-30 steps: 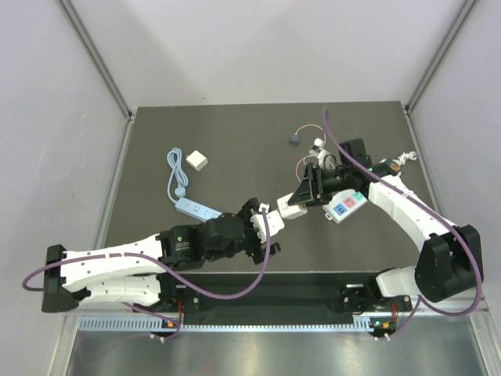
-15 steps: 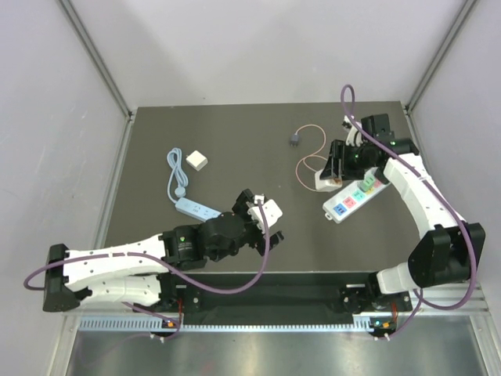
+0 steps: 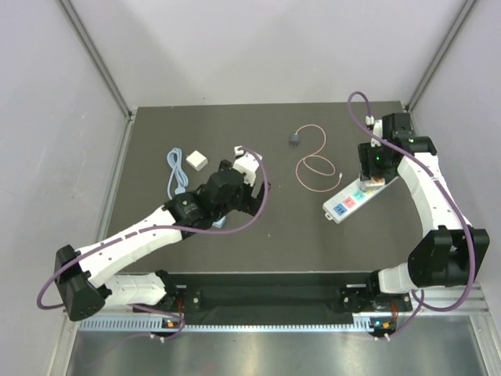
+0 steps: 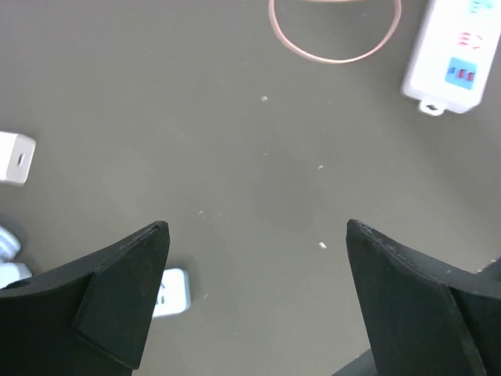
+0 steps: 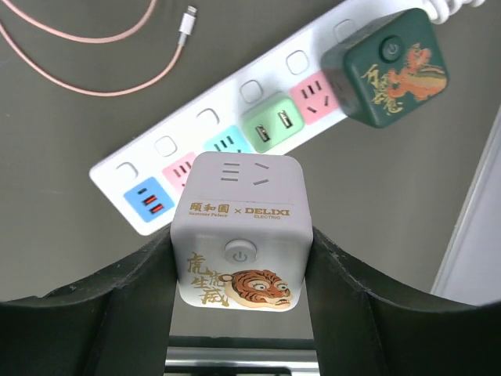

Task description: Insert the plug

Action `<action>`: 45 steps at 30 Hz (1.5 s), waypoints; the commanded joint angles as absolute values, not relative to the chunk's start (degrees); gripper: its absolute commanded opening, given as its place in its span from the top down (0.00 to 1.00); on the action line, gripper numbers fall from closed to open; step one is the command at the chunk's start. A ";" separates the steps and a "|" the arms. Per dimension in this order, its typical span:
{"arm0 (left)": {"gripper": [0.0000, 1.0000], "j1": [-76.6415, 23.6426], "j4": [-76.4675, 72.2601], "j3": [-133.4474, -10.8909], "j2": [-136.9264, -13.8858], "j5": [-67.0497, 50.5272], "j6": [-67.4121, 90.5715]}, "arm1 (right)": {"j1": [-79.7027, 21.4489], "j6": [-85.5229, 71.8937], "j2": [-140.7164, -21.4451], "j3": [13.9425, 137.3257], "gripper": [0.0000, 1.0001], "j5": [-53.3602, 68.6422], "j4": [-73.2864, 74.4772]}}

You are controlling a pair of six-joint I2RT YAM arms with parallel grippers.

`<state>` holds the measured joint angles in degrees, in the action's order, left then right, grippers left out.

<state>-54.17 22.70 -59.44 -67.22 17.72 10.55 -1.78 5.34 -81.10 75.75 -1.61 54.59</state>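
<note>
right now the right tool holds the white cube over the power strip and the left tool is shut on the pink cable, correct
Not quite. The left tool is open and empty. The pink cable lies loose on the table, as the left wrist view shows. The rest is right: the right tool holds the white cube over the power strip.

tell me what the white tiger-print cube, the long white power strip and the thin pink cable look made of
White tiger-print cube adapter: likely hard moulded plastic, satin; rounded edges, soft sheen, printed artwork.
Long white power strip: similar rigid plastic, smooth white shell with coloured socket faces.
Thin pink cable: flexible, probably rubbery or plastic-jacketed; it lies in loose loops.
</note>
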 commanded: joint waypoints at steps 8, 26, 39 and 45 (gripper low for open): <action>0.01 -52.91 23.38 -56.16 -64.16 18.46 7.56 | -0.61 14.31 -81.47 71.99 1.00 16.96 49.84; 0.01 -52.91 22.50 -54.23 -61.96 20.04 7.12 | -1.05 21.71 -83.49 66.35 1.00 12.48 48.16; 0.01 -52.91 22.50 -53.70 -61.61 19.86 6.86 | -1.14 24.43 -87.97 68.47 1.00 15.73 48.25; 0.01 -52.91 22.59 -53.70 -61.44 20.48 6.77 | -1.32 24.96 -89.74 69.43 1.00 13.19 49.39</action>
<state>-52.97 23.79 -53.87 -63.11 19.16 7.33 -0.75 23.44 -88.60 67.77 14.11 49.36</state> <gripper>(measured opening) 0.986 0.585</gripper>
